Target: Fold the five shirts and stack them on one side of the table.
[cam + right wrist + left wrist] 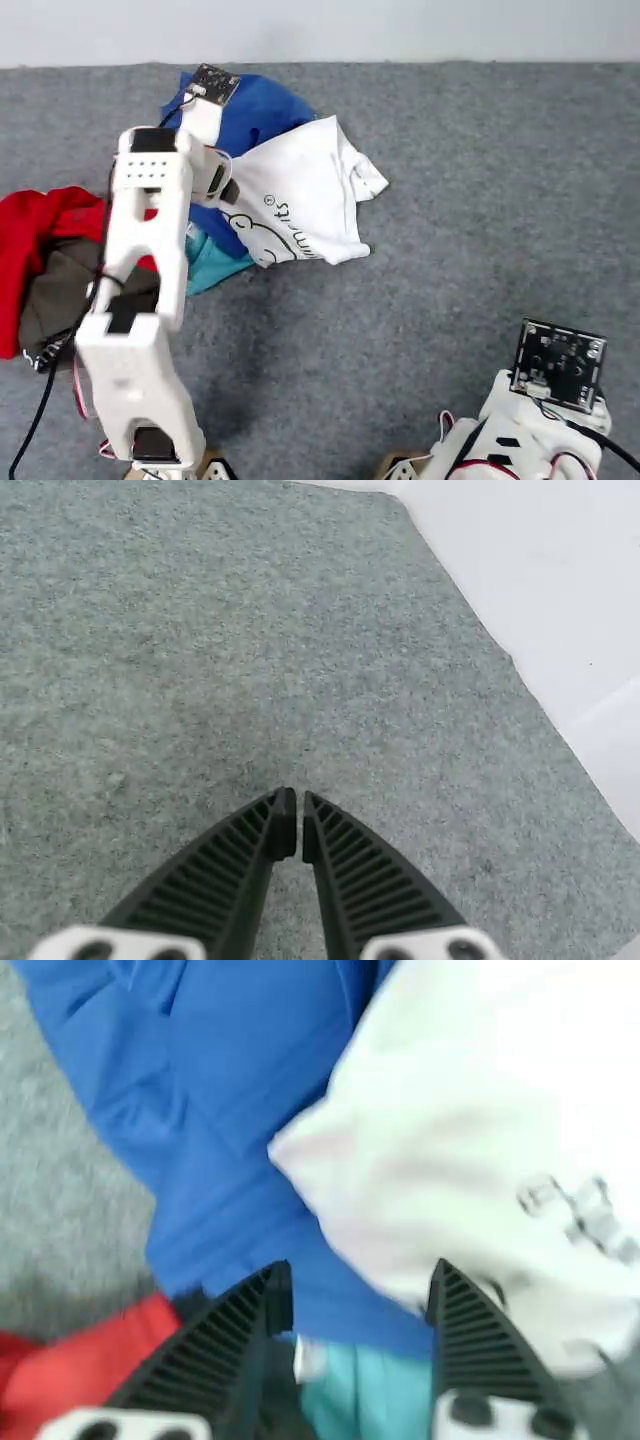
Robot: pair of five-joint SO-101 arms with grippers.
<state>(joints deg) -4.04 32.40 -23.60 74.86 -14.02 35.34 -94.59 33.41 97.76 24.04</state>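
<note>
A heap of shirts lies at the table's left. The white printed shirt [300, 200] lies spread on top of a blue shirt [255, 108], with a teal shirt [215, 262] poking out below and a red shirt [40, 225] and a dark brown shirt [60, 290] at the far left. My left gripper [358, 1290] hangs open just above the heap, over the seam where the white shirt [470, 1160] overlaps the blue shirt [230, 1090]; nothing sits between its fingers. My right gripper [298, 825] is shut and empty over bare grey mat at the near right.
The grey felt mat [470, 210] covers the table and is bare to the right of the heap. A pale wall edge [540, 590] borders the mat. The right arm's wrist [540, 420] sits at the near right corner.
</note>
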